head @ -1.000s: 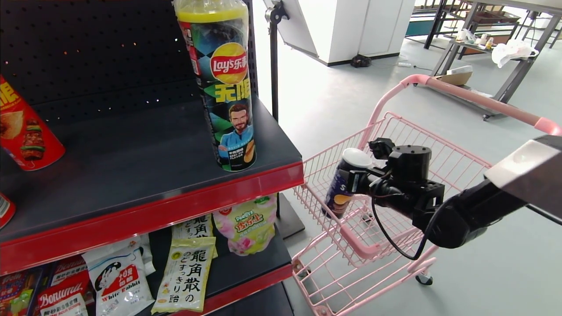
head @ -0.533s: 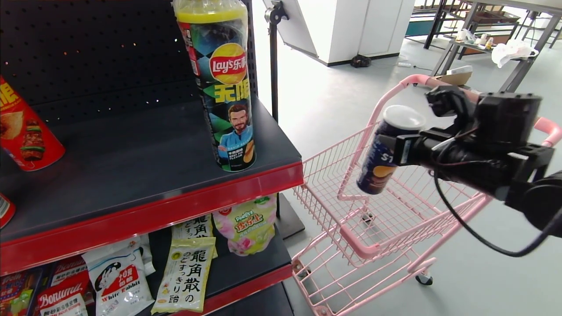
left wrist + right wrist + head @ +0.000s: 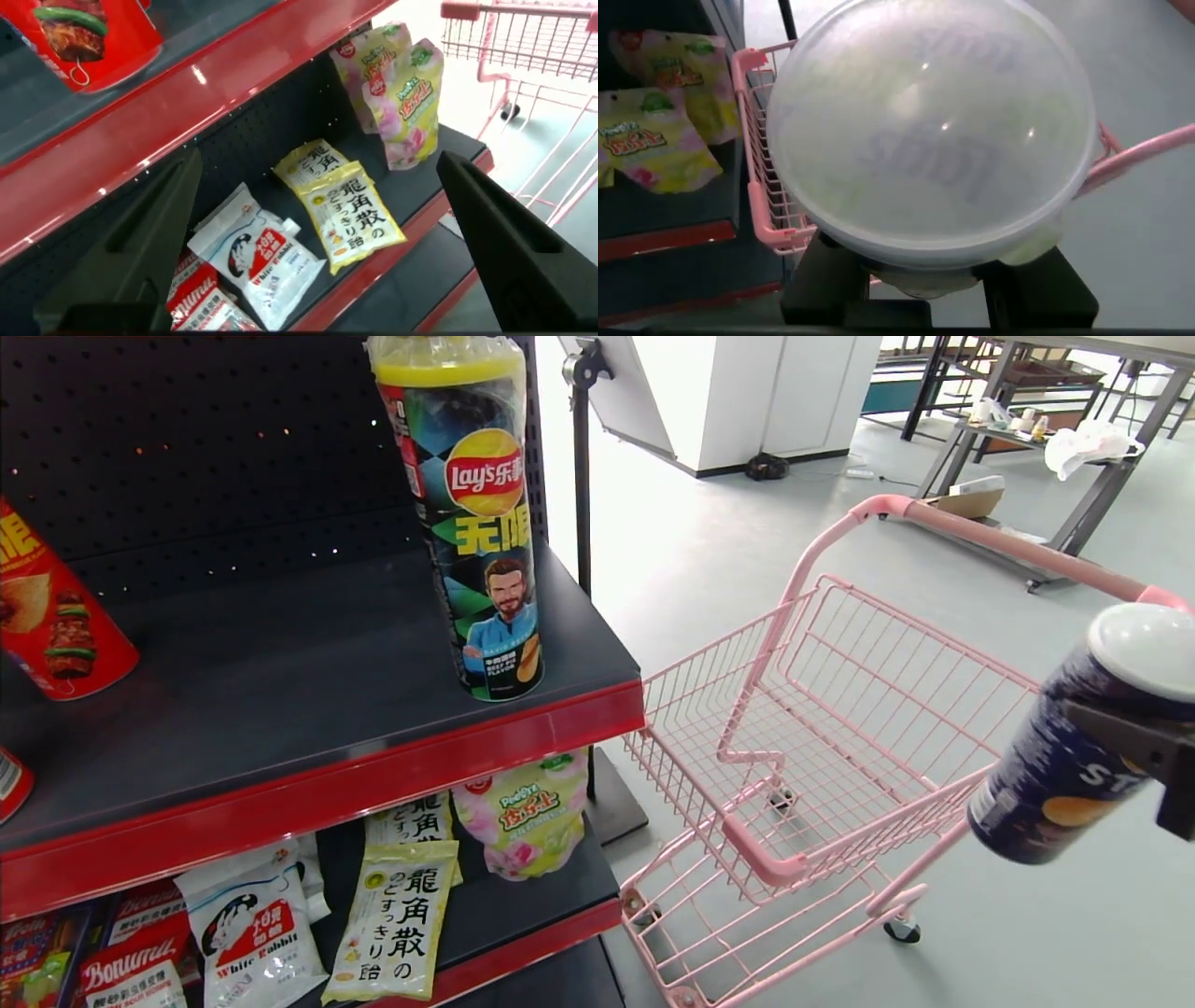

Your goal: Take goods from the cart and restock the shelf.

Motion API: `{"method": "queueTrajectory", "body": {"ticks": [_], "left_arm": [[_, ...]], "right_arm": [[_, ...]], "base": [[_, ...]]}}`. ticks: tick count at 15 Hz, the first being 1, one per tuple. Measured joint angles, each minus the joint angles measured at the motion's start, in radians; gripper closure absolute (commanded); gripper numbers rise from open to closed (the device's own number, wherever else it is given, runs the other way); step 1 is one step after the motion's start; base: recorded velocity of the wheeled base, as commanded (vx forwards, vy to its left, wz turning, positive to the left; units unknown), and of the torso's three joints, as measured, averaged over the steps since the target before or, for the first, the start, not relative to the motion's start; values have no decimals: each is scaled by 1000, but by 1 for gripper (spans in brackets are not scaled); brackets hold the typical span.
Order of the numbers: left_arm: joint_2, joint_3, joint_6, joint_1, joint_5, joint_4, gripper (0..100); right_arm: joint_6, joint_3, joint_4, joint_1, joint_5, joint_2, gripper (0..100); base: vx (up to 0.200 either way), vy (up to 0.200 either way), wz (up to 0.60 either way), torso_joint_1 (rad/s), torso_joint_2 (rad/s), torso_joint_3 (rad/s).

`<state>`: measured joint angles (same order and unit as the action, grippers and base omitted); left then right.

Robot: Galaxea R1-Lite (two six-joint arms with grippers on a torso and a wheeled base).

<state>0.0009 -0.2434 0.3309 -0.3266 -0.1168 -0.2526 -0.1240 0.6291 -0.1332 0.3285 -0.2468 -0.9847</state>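
A dark blue chip can [image 3: 1055,775] with a white lid hangs tilted in the air to the right of the pink cart [image 3: 822,583], near the cart's handle. My right gripper [image 3: 1162,756] is shut on it. In the right wrist view the can's lid [image 3: 929,140] faces the camera, with the right gripper [image 3: 929,285] clamped below it. The cart's basket holds nothing I can see. The shelf [image 3: 373,775] has a dark top board with a red front edge. My left gripper [image 3: 318,252] is open in front of the lower shelf with nothing between its fingers.
A tall yellow-lidded chip can [image 3: 481,523] stands at the shelf's right front corner and a red can [image 3: 56,616] at the far left, with bare board between them. Snack bags [image 3: 401,915] lie on the lower shelf. A metal pole [image 3: 583,476] stands behind the shelf's corner.
My right arm has lifted the blue can out of the cart's basket and carried it up and to the right. The left arm and the shelf goods have not moved.
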Motion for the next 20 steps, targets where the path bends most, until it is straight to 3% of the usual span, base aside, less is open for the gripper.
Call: {"method": "queueTrajectory", "body": {"ticks": [3, 10, 20], "left_arm": [[0, 11, 34, 1, -6, -1, 0], [0, 12, 34, 1, -9, -1, 0], [0, 18, 34, 1, 0, -1, 0]], "right_arm": [[-21, -32, 81, -33, -3, 127, 100], [-21, -45, 154, -39, -8, 251, 100], [-64, -106, 150, -38, -1, 315, 100]], "base": [[-67, 0, 0, 1, 1, 1], [-171, 0, 0, 2, 3, 0], [0, 0, 540, 0, 1, 5]]}}
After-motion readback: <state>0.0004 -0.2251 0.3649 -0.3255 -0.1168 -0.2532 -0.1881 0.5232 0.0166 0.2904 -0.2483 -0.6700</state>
